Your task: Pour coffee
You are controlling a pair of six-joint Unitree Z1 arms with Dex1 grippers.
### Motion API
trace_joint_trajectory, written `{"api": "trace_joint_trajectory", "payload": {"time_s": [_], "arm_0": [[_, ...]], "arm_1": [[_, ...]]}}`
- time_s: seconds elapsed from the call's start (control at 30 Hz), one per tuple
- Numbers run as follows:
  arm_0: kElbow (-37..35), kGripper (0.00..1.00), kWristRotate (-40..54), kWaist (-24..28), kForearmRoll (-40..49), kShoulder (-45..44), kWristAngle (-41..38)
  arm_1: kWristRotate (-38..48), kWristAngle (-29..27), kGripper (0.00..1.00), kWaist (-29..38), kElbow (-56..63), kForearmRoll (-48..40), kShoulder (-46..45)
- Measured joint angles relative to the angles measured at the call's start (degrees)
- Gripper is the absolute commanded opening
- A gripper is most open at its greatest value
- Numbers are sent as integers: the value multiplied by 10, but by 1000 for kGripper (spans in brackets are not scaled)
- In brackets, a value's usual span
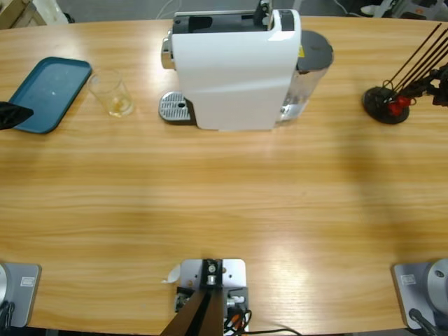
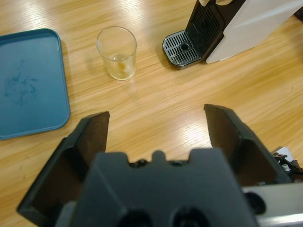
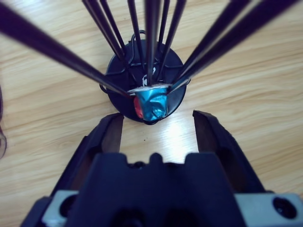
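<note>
A small clear glass tumbler (image 1: pixel 110 93) stands upright on the table between the blue tray (image 1: pixel 45 93) and the white coffee machine (image 1: pixel 234 66). A thin layer of amber coffee (image 1: pixel 120 106) lies at its bottom. In the left wrist view the tumbler (image 2: pixel 117 52) with the coffee (image 2: pixel 122 69) is well ahead of my left gripper (image 2: pixel 156 120), which is open and holds nothing. That gripper (image 1: pixel 10 114) shows only as a black tip at the high view's left edge. My right gripper (image 3: pixel 156 120) is open just short of a blue capsule with a red one behind it.
The capsules hang in a black stand (image 3: pixel 149 82) of long thin rods, seen at the table's far right (image 1: pixel 385 105). The machine's round metal drip grate (image 1: pixel 175 107) sits right of the tumbler. The teal tray (image 2: pixel 28 82) carries nothing.
</note>
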Motion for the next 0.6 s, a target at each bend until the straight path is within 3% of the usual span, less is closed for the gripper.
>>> {"api": "trace_joint_trajectory", "payload": {"time_s": [0.6], "arm_0": [[3, 858, 0, -1, 0, -5, 0]], "arm_1": [[-13, 8, 503, -3, 0, -5, 0]]}}
